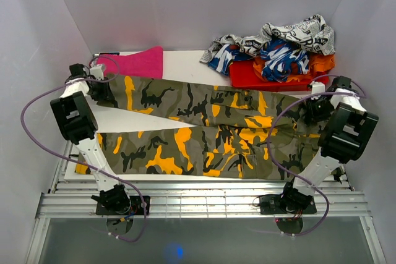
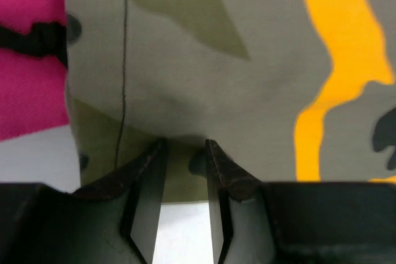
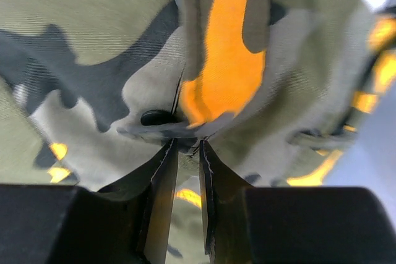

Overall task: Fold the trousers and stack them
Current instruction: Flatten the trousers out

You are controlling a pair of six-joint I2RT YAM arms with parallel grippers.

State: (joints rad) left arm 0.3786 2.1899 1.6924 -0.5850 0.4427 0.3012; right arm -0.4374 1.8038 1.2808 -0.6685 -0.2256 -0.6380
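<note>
Reaching for the trousers point(image 1: 185, 106) at the waistband, right jaws nearly together, left jaws straddling a leg hem, grip unclear

White table point(image 1: 185, 61): camouflage trousers point(image 1: 204, 131) spread across; pink cloth point(image 1: 139, 63) far left; red bin point(image 1: 247, 78) far right.

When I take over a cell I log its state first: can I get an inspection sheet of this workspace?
Surface: white table, largely covered by cloth.
Job's things: camouflage trousers spread lengthwise, waist to the right, legs splayed to the left, not yet folded.
Clutter: pink cloth at back left; heap of garments in a red bin at back right.
Claws: left claw is part open over the far leg's hem; right claw is slightly open at the waist end.
Cables: purple cables loop beside each arm.
Surroundings: white walls; metal rails at the near edge.
</note>
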